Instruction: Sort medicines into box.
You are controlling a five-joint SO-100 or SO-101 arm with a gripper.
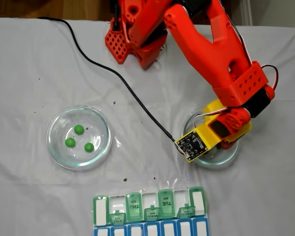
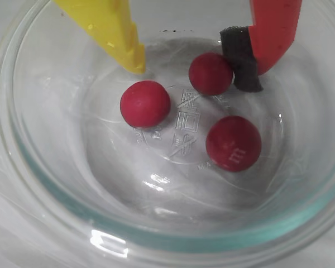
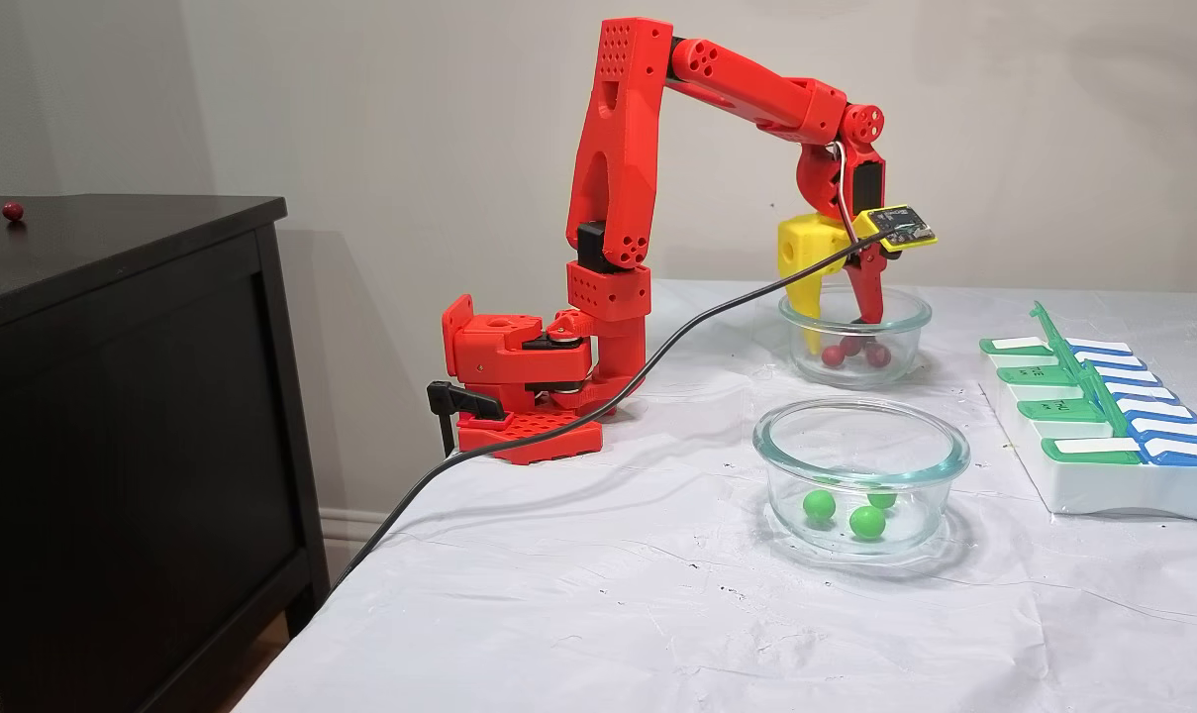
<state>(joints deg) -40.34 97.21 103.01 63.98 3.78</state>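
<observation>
Gripper (image 2: 195, 67) spread, down inside glass dish (image 2: 56, 184), empty; yellow finger (image 2: 120, 33) beside one red ball (image 2: 145, 104), foam pad (image 2: 243, 64) touching second red ball (image 2: 211, 73). Third red ball (image 2: 233, 143) apart, faint "m" mark. Step: red pickup. Next: straddle single ball, close. Farther: green balls (image 1: 79, 137) in other dish (image 1: 54, 147); pill box (image 1: 150, 204), lids THU, WED, TUE.

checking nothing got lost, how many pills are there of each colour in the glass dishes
green balls: 3, in the dish away from the arm
dark red balls: 3, in the dish with the open gripper lowered into it
total in the dishes: 6
</observation>
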